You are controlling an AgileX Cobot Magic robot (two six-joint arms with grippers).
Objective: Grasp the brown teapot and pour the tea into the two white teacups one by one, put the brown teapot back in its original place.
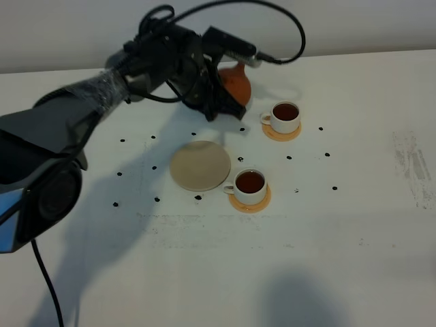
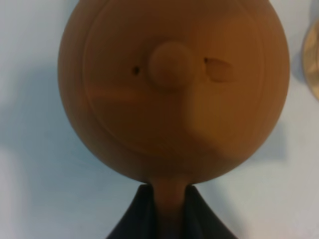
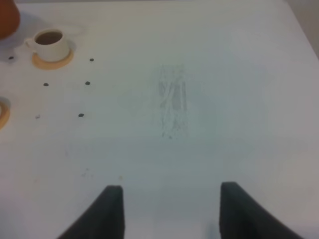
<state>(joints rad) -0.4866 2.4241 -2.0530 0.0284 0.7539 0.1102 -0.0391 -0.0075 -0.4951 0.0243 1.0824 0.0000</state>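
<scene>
The brown teapot point(image 1: 236, 82) is held above the table at the back, left of the far teacup point(image 1: 285, 116). My left gripper point(image 1: 219, 95) is shut on its handle; in the left wrist view the teapot point(image 2: 172, 84) fills the frame, lid up, its handle between my fingers point(image 2: 137, 219). Both white teacups hold dark tea; the near teacup point(image 1: 249, 186) sits on its orange coaster. The beige round disc point(image 1: 200, 165) lies bare left of the near cup. My right gripper point(image 3: 167, 211) is open over bare table; the far teacup point(image 3: 49, 44) shows there too.
Small black dots point(image 1: 154, 167) mark the white table around the disc and cups. A scuffed patch point(image 1: 412, 163) lies at the right of the table. A cable point(image 1: 293, 30) loops over the left arm.
</scene>
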